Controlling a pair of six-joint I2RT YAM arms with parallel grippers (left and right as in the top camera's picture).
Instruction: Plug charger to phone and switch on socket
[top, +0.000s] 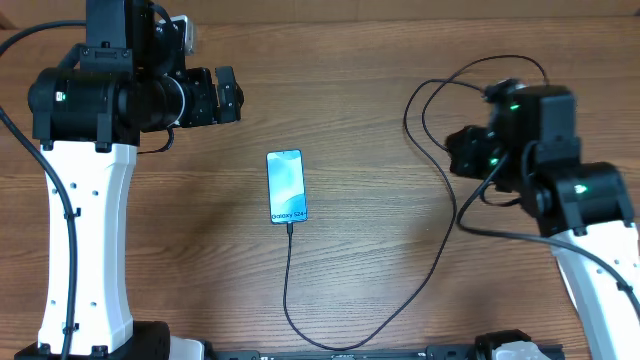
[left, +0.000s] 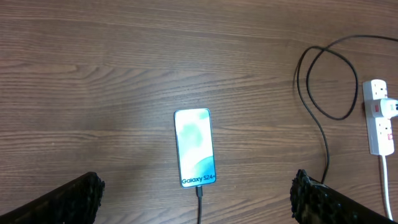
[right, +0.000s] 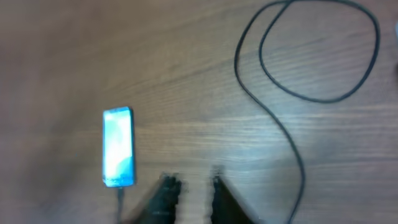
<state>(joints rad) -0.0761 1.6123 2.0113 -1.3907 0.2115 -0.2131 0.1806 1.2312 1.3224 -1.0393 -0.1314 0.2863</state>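
The phone (top: 286, 187) lies flat in the middle of the table, its screen lit. The charger (top: 290, 290), a thin black cable, has its tip in the phone's near short edge; it runs towards the front edge, then curves up to the right in loops. In the left wrist view the phone (left: 195, 147) lies well below my left gripper (left: 198, 190), which is wide open and empty. The socket (left: 379, 121), a white power strip, shows at that view's right edge. My right gripper (right: 191, 182) is blurred, slightly open over bare wood, right of the phone (right: 118, 147).
The charger cable (right: 292, 155) loops over the wood at the right, near the right arm (top: 560, 180). The left arm (top: 90, 200) stands at the left side. A thick white lead (left: 387, 180) trails down from the power strip.
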